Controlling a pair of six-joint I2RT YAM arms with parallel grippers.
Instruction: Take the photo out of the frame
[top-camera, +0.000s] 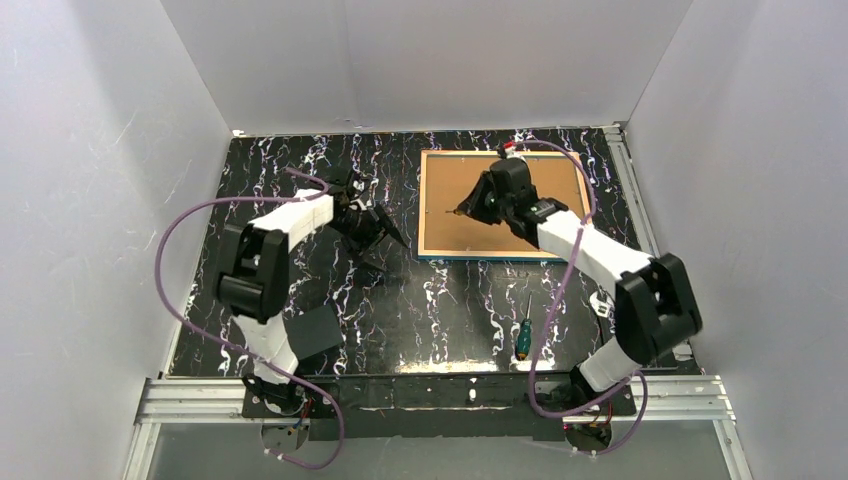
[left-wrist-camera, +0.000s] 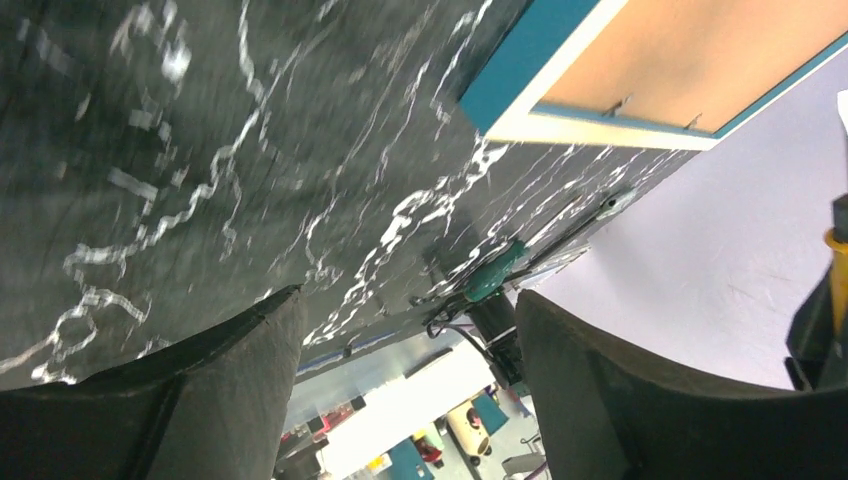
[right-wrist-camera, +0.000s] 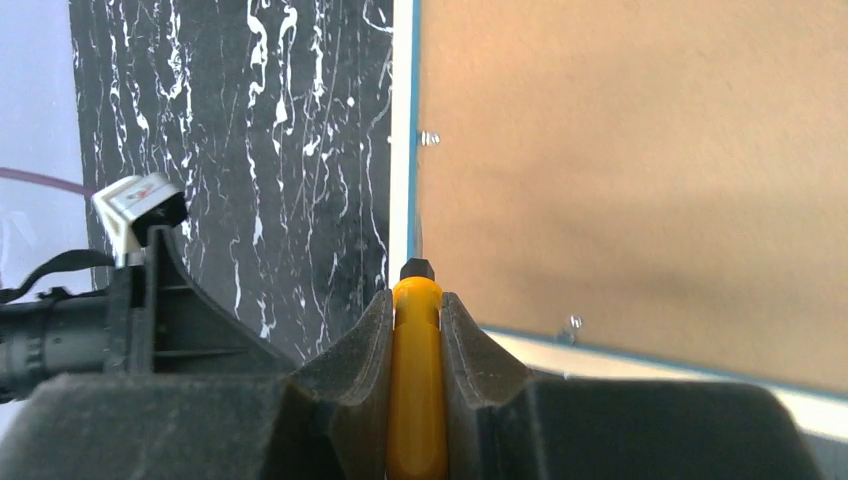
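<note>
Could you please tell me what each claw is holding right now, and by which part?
The right claw grips a yellow-handled tool by its handle; the left claw is open and empty.

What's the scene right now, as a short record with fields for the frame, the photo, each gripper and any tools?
frame: lies back up at the far right of the table, brown backing board in place
photo: not visible
right gripper: shut on a yellow-handled tool, tip at the frame's left edge; contact unclear
left gripper: open, empty, over the table left of the frame
loose tool: green-handled screwdriver on the table, nearer the arms than the frame
</note>
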